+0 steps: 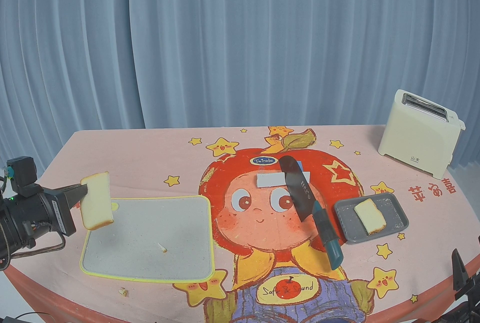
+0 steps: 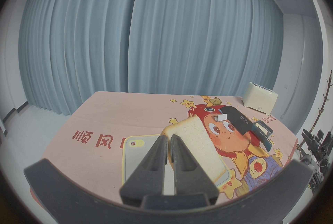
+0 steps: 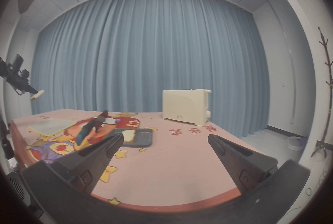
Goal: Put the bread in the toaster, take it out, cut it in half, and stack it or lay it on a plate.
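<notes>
My left gripper [image 1: 80, 191] is shut on a half slice of bread [image 1: 96, 200], held upright in the air over the left end of the grey cutting board [image 1: 150, 239]. In the left wrist view the fingers [image 2: 154, 155] pinch the bread [image 2: 197, 145] at its edge. A second half slice [image 1: 370, 215] lies on the dark grey plate [image 1: 395, 209] at the right. The knife [image 1: 312, 211] rests between board and plate, its blade propped on a white block. My right gripper [image 3: 164, 138] stands open and empty off the table's front right corner. The cream toaster [image 1: 420, 133] stands at the back right.
A crumb [image 1: 162, 247] lies on the cutting board and another [image 1: 122, 292] on the cloth near the front edge. The pink printed tablecloth [image 1: 150, 159] covers the table. A blue curtain hangs behind.
</notes>
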